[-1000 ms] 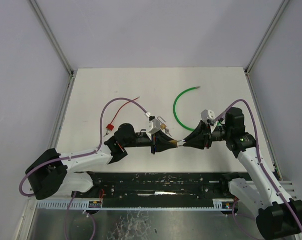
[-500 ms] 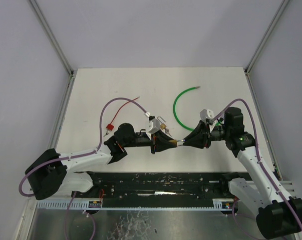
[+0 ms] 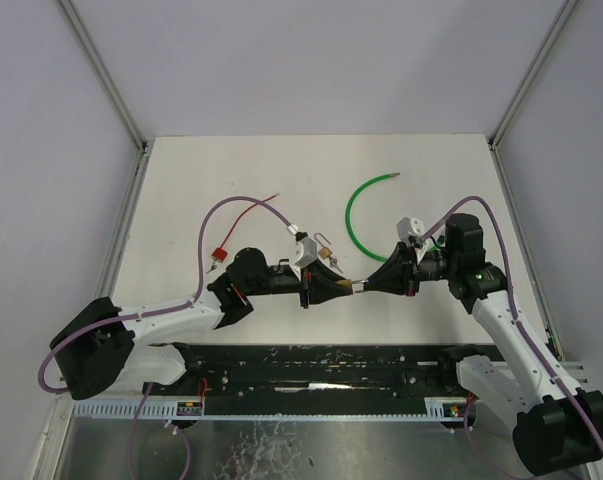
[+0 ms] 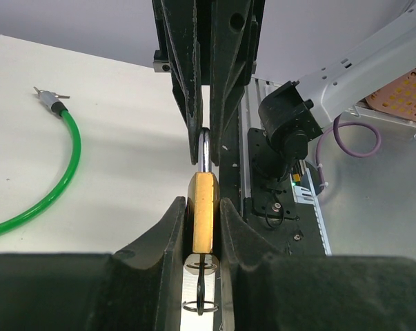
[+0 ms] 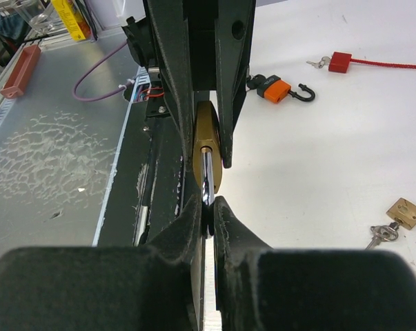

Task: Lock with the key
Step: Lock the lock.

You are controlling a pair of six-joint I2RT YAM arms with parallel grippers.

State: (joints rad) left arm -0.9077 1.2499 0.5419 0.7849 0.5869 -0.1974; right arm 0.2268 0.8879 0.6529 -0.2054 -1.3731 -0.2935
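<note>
A brass padlock (image 4: 203, 207) hangs above the table between the two arms. My left gripper (image 4: 203, 214) is shut on its body, one finger on each flat side. The key (image 4: 201, 279) sticks into the lock's underside, with a wire ring hanging from it. My right gripper (image 5: 208, 207) is shut on the steel shackle (image 5: 207, 178), which rises from the brass body (image 5: 206, 141). In the top view both grippers meet nose to nose at the padlock (image 3: 353, 287), the left gripper (image 3: 341, 288) on one side and the right gripper (image 3: 367, 286) on the other.
A green cable (image 3: 356, 215) curves across the table behind the grippers. A red cable with a red block (image 3: 221, 253) lies at the left. An orange padlock (image 5: 280, 89) and a second brass padlock with keys (image 5: 401, 214) lie on the table.
My right gripper has slid a little left toward the padlock and its jaws have closed on the shackle. The left arm and the padlock have stayed put.
</note>
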